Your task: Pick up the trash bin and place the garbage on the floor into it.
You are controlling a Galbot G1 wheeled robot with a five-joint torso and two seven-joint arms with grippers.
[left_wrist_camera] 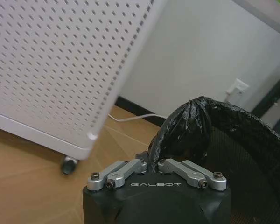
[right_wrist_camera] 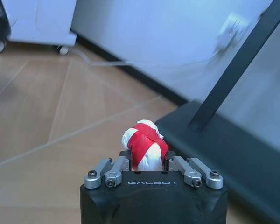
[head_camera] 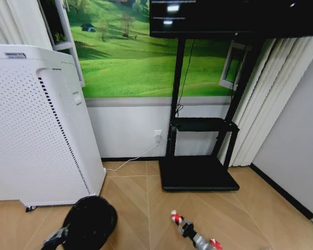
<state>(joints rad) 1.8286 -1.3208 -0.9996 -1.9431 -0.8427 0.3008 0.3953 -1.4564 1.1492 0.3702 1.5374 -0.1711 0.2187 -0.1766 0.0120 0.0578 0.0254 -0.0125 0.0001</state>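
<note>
In the head view, the trash bin hung low at the left above the floor, just in front of the white air purifier, with the left gripper at its rim. The right gripper carried 1 red-and-white wrapper.

In the left wrist view, the left gripper pinched the bin's black liner at the rim.

In the right wrist view, the right gripper was clamped on the wrapper above the floor, near the black stand base.

Black lined bin upright; red-white wrapper (crumpled) in jaws.
</note>
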